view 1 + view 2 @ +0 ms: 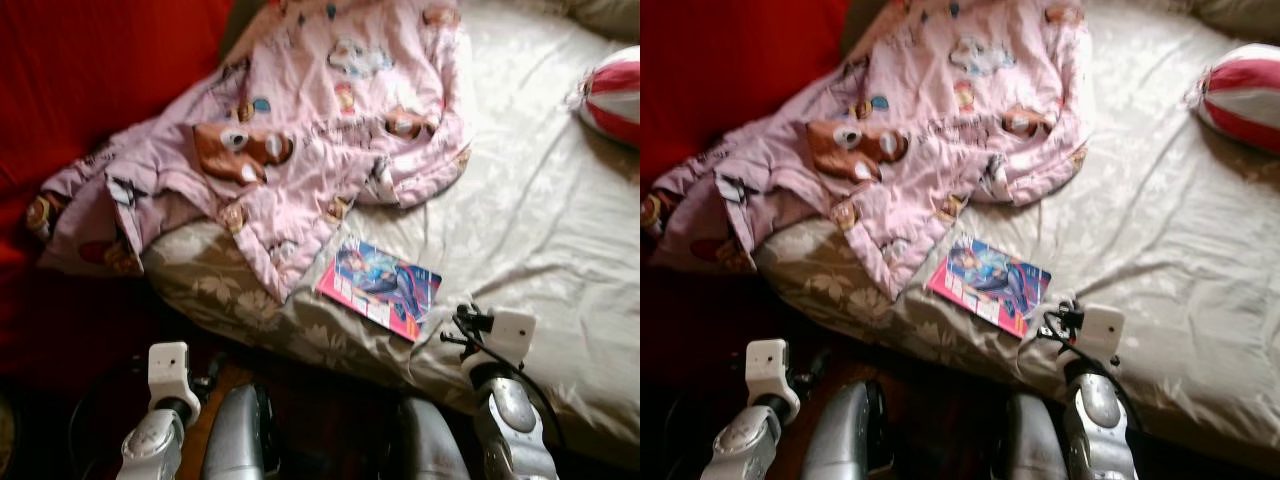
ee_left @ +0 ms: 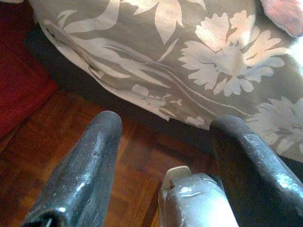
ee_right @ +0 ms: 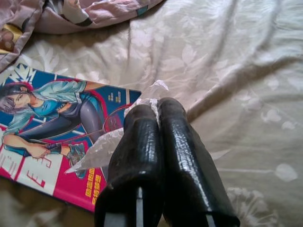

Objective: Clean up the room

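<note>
A magazine with a pink and blue cover lies flat on the beige flowered bedspread, near the bed's front edge. My right gripper hovers just right of the magazine, shut on a scrap of clear plastic wrapper that sticks out at its fingertips and to one side. My left gripper hangs open and empty over the wooden floor, close to the bed's draped side. A crumpled pink cartoon-print blanket covers the bed's far left part.
A red and white striped ball rests at the bed's far right. Red fabric lies left of the bed. The bedspread's hem hangs close in front of my left gripper. My silver legs stand against the bed.
</note>
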